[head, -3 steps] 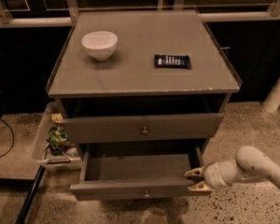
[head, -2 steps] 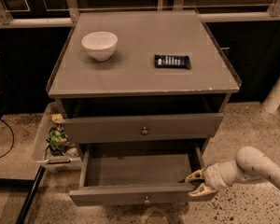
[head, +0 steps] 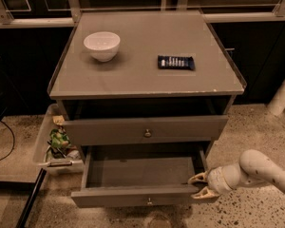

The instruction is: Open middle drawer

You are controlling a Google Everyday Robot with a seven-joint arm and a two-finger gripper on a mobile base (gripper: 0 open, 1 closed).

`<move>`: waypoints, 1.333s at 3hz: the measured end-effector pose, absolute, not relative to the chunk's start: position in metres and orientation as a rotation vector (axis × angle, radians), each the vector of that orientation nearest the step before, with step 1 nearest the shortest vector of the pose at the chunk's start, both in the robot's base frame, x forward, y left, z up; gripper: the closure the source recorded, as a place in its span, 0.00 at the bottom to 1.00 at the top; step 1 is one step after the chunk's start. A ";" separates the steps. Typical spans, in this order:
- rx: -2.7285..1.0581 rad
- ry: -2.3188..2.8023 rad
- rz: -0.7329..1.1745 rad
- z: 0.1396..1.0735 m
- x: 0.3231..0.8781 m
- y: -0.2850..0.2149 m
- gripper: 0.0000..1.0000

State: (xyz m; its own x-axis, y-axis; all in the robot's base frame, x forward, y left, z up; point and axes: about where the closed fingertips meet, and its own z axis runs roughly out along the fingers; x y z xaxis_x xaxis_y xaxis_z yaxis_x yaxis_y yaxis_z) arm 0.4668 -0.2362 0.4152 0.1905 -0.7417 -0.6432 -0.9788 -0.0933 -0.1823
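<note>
gripper [head: 196, 185]: we see its fingers spread, straddling the right front corner of the middle drawer [head: 133, 173] | drawer: pulled out near, under the upper drawer [head: 109, 129] | cabinet top [head: 147, 82]: white bowl [head: 102, 45] left, dark packet [head: 175, 62] right

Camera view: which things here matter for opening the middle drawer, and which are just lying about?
For the job: middle drawer, pulled out; claw at its front right corner.
Lying about: white bowl and dark packet on the cabinet top; upper drawer; bin of clutter at left.
</note>
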 end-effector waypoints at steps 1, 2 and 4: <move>-1.882 1.623 0.556 0.408 0.465 -0.234 0.12; -1.880 1.659 0.602 0.396 0.455 -0.231 0.13; -1.904 1.755 0.551 0.401 0.426 -0.251 0.59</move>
